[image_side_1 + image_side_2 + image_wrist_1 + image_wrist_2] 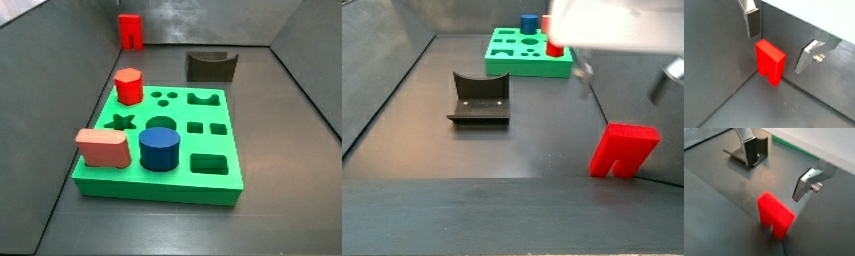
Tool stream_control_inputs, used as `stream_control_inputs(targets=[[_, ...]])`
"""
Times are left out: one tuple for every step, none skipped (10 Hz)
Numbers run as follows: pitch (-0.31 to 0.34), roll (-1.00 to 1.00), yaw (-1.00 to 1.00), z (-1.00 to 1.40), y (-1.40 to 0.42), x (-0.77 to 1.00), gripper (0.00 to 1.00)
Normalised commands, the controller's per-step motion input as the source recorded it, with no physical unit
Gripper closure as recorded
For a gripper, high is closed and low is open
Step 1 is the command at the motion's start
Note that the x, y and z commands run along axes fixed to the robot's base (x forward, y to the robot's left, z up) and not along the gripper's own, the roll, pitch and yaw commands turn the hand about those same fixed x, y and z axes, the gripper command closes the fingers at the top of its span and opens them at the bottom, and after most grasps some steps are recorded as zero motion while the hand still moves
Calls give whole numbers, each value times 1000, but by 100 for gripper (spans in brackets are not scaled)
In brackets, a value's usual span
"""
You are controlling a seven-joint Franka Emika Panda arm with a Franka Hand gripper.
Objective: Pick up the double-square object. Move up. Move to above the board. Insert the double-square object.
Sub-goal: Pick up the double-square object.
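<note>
Spread wide and gripping nothing, gripper [777,42] hovering above the grey floor in a wrist view, one silver finger [751,19] and its partner well apart, the double-square object [770,62] standing upright on the floor between and below them, touching neither. Showing the same open jaws in a wrist view, gripper [777,168] hanging over the floor, double-square object [775,215] standing below, blurred, the fixture [748,155] sitting beyond one finger, a strip of the board [794,147] edging in past it. Standing far back near the grey wall in a side view, double-square object [130,30], well apart from the board [167,150]; resting on the board, a red hexagonal prism [128,86], a salmon-pink block [102,148] and a blue cylinder [160,148]; sitting beyond the board, the fixture [210,66]. Standing in the foreground in a side view, double-square object [623,150], notch facing down, the blurred gripper body [616,25] hanging above it, fingers spread apart; lying farther back, the fixture [478,98] and the board [509,55].
</note>
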Motion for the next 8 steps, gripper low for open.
stream_control_inputs(targets=[[-163,63,-300,-269,503,-809,0],[-23,-36,-14,0,189,-157,0],[-83,-10,6,-209,-51,-26,0],[-121,0,0,-426,0,-17,0],[-250,87,0,-680,0,-191,0],[-267,53,86,-709,300,-203,0],[-270,36,86,-709,340,-243,0],[-267,23,69,-717,317,-217,0]])
